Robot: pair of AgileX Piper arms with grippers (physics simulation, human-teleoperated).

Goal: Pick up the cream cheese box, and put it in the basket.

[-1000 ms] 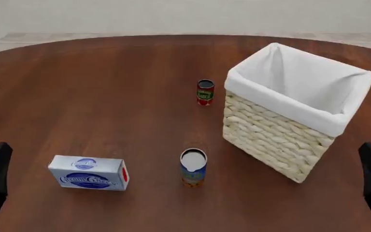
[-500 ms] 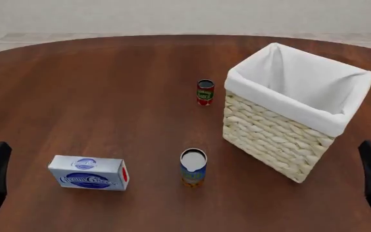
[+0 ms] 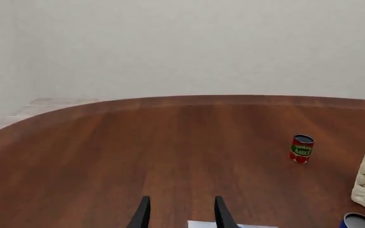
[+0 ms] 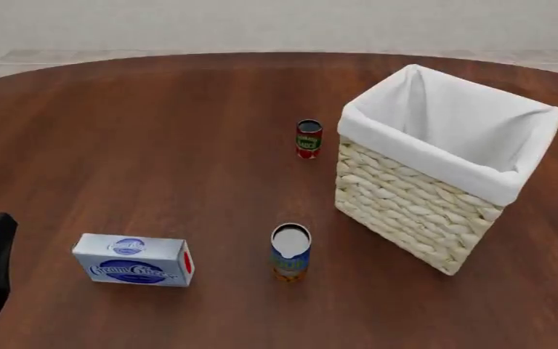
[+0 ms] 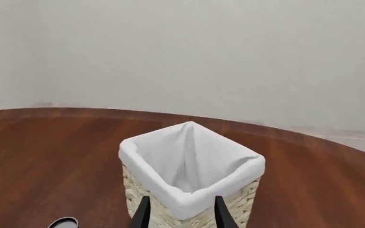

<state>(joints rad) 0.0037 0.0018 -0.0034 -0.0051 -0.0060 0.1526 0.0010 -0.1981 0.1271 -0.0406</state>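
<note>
Both tools are empty with fingers apart: the left tool (image 3: 180, 216) sits near the flat card cream cheese box (image 4: 134, 259), lying on the glossy wooden worktop (image 4: 143, 145). Nothing is grasped yet; later, the reach must descend squarely over the carton. Farther right stands the woven, cloth-lined basket (image 4: 410, 200), viewed over the right tool (image 5: 180, 216).

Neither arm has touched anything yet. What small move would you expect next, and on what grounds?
Probably the right gripper rises further, while the left one stays still. The right arm has already begun to lift, and the left arm has barely moved.
</note>
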